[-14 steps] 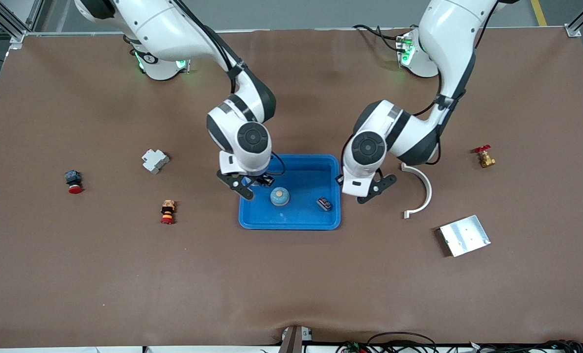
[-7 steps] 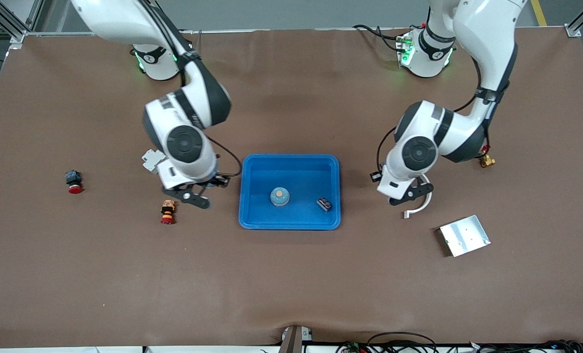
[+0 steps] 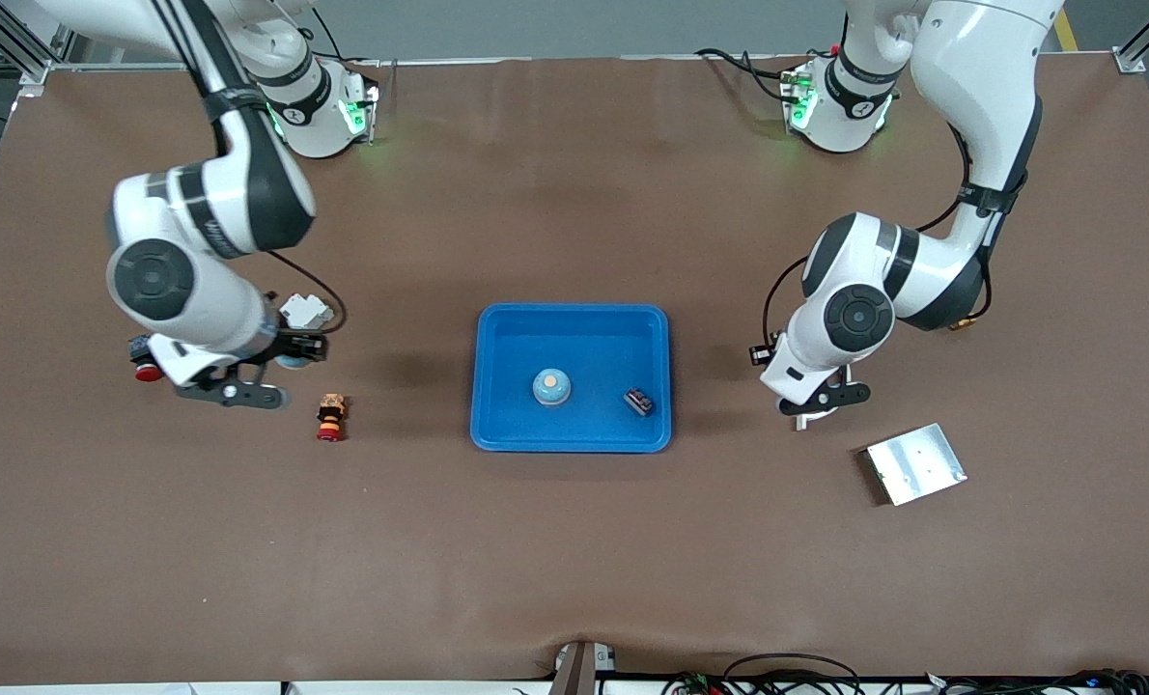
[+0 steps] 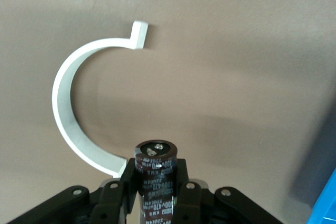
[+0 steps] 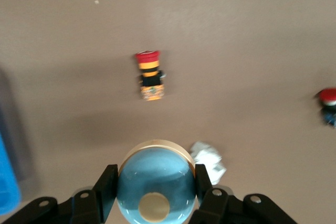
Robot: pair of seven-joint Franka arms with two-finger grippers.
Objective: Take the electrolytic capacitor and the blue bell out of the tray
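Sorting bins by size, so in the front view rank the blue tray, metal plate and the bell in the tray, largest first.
1. tray
2. plate
3. bell
All lie at about the same height, so nearness hardly matters.

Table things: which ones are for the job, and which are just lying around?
For the job: bell in right claw; capacitor in left claw; blue tray, holding another bell and a dark part.
Lying around: white curved piece, metal plate, striped button, red button, white block.

High front camera faces the bases; wrist cameras look down, close.
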